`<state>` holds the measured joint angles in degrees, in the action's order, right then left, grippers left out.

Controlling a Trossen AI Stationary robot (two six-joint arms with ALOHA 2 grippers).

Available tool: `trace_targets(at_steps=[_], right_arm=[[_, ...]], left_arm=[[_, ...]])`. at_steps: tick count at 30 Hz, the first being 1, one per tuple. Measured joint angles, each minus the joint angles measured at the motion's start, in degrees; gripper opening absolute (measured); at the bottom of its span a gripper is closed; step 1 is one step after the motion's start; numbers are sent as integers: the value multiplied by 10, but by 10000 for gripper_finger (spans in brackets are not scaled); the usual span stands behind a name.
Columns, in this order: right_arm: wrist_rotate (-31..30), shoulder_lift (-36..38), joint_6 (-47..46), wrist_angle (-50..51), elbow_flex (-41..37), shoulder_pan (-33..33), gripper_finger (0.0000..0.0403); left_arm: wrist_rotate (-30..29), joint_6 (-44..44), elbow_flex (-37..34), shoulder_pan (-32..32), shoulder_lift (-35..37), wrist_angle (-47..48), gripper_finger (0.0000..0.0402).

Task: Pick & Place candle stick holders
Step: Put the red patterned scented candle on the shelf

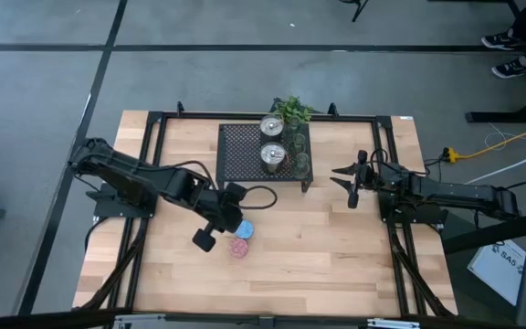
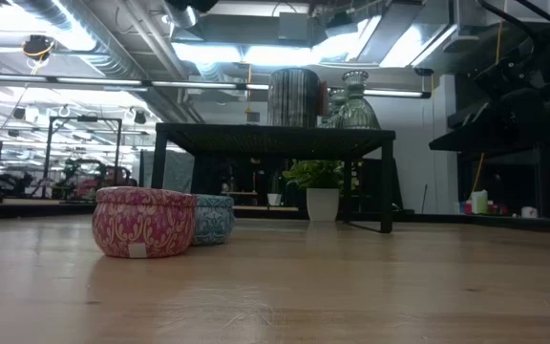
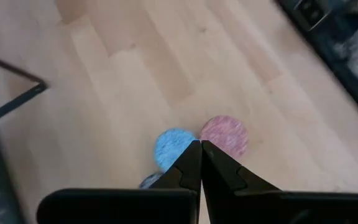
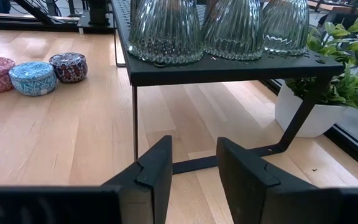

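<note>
Left claw (image 1: 229, 212) hangs closed, empty, above the blue holder (image 1: 244, 230) mid-frame; right claw (image 1: 352, 179) waits open at right.

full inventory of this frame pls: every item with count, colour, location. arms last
Glass cups: three, ribbed olive-green glass, in a row along one edge of the rack.
Silver holders: two, shiny, on the rack top, one behind the other.
Blue holder: one, glittery blue, on the table in front of the rack.
Pink holder: one, pink, beside the blue one.
Purple holder: one, dark purple, on the blue one's other side.
Rack: one, black mesh, far middle of the table.
Plant: one, green in a white pot, behind the rack.
Table: one, light wood.
Left gripper: shut, empty, above the blue and pink holders.
Right gripper: open, empty, waiting right of the rack.
</note>
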<state>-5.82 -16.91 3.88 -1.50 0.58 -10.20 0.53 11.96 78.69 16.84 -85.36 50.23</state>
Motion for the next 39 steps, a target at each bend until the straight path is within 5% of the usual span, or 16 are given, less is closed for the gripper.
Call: trace_targets(at_steps=[15,27,39], right_arm=[[0,0,0,0,0,0,128],[0,0,0,0,0,0,128],[0,0,0,0,0,0,128]], left_arm=[[23,35,-33,-1,-25,-142,2],[54,39,-33,-11,-38,-153,4],[148,-84,-33,-24,-74,-97,121]])
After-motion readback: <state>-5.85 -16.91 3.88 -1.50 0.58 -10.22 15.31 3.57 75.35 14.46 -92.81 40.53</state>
